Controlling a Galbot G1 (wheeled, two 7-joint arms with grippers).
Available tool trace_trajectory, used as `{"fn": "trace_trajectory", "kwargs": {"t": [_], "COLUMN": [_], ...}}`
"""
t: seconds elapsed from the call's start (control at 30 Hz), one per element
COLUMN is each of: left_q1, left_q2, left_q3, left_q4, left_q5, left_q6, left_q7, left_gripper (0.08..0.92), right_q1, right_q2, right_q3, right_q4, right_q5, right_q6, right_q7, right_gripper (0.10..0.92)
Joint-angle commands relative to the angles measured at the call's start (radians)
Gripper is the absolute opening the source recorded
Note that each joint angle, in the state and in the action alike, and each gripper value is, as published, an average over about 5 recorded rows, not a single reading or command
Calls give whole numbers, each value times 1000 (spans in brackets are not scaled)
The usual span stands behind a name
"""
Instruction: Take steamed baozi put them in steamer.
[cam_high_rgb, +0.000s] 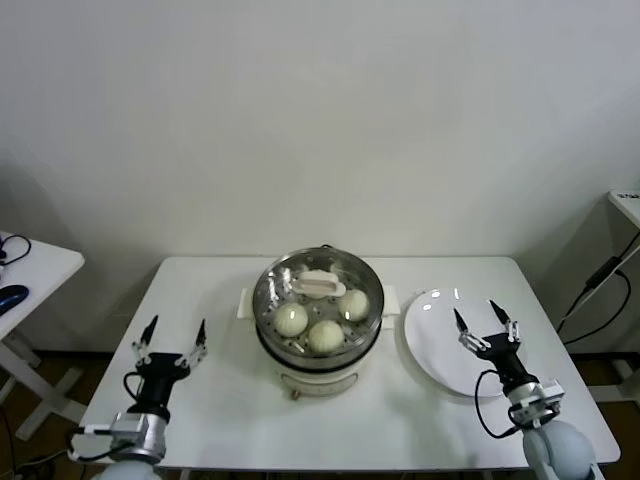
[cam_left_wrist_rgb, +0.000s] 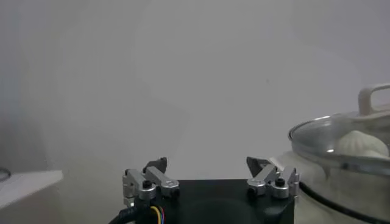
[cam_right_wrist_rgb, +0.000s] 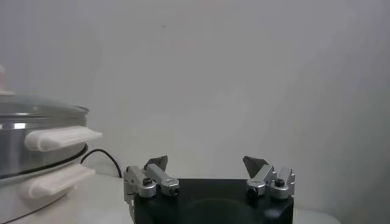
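Observation:
The steamer (cam_high_rgb: 318, 325) stands mid-table, a steel pot on a cream base with a glass lid (cam_high_rgb: 318, 285) resting on it. Through the lid three steamed baozi show on the perforated tray: one (cam_high_rgb: 291, 319), one (cam_high_rgb: 325, 336) and one (cam_high_rgb: 353, 304). My left gripper (cam_high_rgb: 176, 335) hovers open and empty near the table's front left, well clear of the pot. My right gripper (cam_high_rgb: 484, 318) is open and empty over the white plate (cam_high_rgb: 440, 340). In the left wrist view the left gripper (cam_left_wrist_rgb: 207, 164) faces the wall, with the steamer (cam_left_wrist_rgb: 341, 182) and a baozi (cam_left_wrist_rgb: 359, 145) to one side. In the right wrist view the right gripper (cam_right_wrist_rgb: 206, 161) holds nothing beside the steamer (cam_right_wrist_rgb: 30, 152).
The white table (cam_high_rgb: 230, 390) carries the pot and the bare plate. A smaller white side table (cam_high_rgb: 40, 265) with a dark blue object (cam_high_rgb: 12, 295) stands to the left. Black cables (cam_high_rgb: 600, 290) hang beyond the table's right edge. A plain wall is behind.

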Motion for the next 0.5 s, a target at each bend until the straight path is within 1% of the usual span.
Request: {"fn": "trace_trajectory", "kwargs": {"t": [0.03,0.3,0.5], "left_q1": [39,-10,-19], "left_q2": [-18,-18,-12], "left_q3": [-41,-46,-50], "left_q4": [87,132,152], "left_q5": [-136,-67,-57], "left_q6": [-125,-140,-144], "left_q7": [39,25,34], "left_gripper": [823,823,823], "right_q1": [-57,-93,-98], "right_q2": [-7,2,2], "right_q3": [-9,3,4], "right_q4": [28,43,42], "right_q5": [1,13,20], "right_q6": [14,9,8], "right_q7": [67,64,58], "right_gripper": [823,823,823]}}
